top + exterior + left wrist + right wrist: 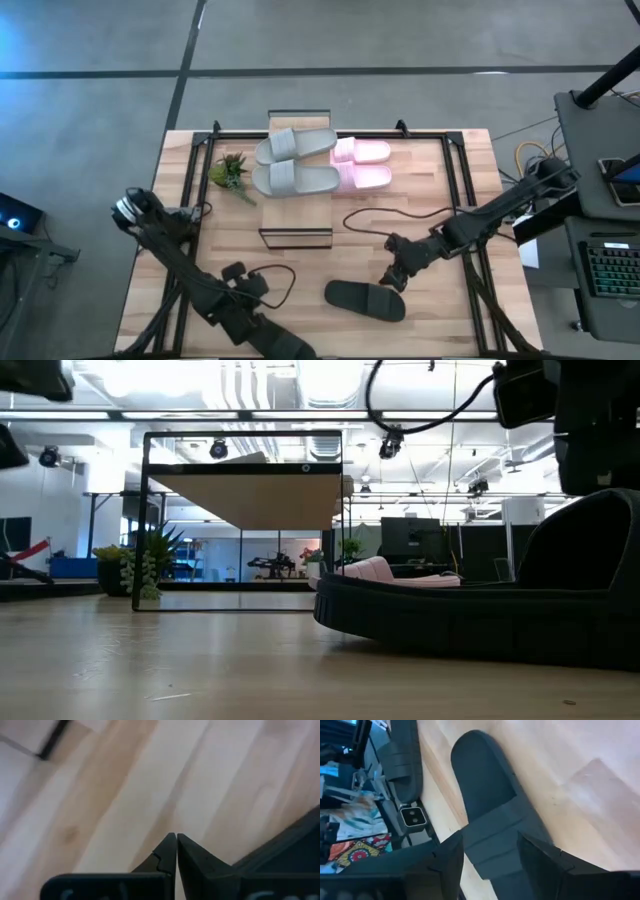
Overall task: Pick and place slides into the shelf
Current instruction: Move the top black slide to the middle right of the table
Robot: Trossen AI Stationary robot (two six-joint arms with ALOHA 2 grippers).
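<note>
One black slide (365,300) lies sole-down on the table near its front edge; it fills the right of the low view (480,610). My right gripper (393,277) is open just above the slide's right end. Its fingers stand on either side of the wide strap (492,840) and do not visibly touch it. Two grey slides (295,162) lie on the shelf's plank top (300,122). Two pink slides (362,165) lie on the table right of the shelf. My left gripper (238,278) is shut and empty over the front left of the table (175,840). The second black slide is partly in view at the table's front left edge.
A small green plant (230,172) stands left of the shelf. A black cable (385,215) lies across the table between the pink slides and my right arm. The shelf's black frame (245,520) stands open below the plank. Bare wood lies between the shelf and the black slide.
</note>
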